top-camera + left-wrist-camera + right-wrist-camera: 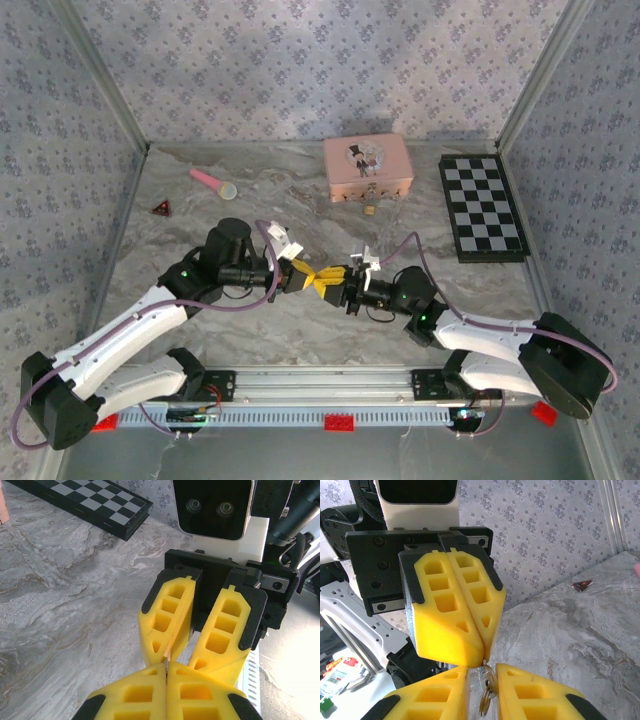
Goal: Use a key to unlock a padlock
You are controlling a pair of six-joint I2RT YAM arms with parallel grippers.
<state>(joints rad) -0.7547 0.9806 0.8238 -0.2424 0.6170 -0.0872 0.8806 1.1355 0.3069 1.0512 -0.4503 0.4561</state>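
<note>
Near edge: alu rail [320, 385] w/ red bricks [338, 422] clipped on. Both arm bases sit on it, left arm [130, 335] and right arm [490, 340] reaching in twd the bench [300, 330] centre, which is grey marble-look.

Mid bench, above the surface, the two sets of yellow fingers meet tip to tip. Left fingers [445, 600] are pressed flat together, no gap. The key [485, 672] is pinched at their very tip: tiny, thin, greyish metal. It hangs on a brass-toned wire ring [486, 700] that dangles below. In the left wrist view only a pale sliver of it pokes out past the closed tips.

Right fingers [182, 615] stand a little apart, a narrow V w/ key and ring in the gap btwn them. They're close on both sides. Can't tell if either pad actually touches the metal, so no sure grip there.

Further back, the padlock [370, 211] lies on the bench, well apart from both sets of fingers and just in front of the pink tin [368, 168]. It's a tiny brass-gold body, far smaller than the tin. The shackle is too small to make out from above.

Right of the tin is a folded black-and-white chessboard [483, 207], flat on the bench. Far left are a pink stick w/ pale tip [213, 182] and, nearer the left wall, a small red triangle [160, 208]. Patterned grey walls sit behind.
</note>
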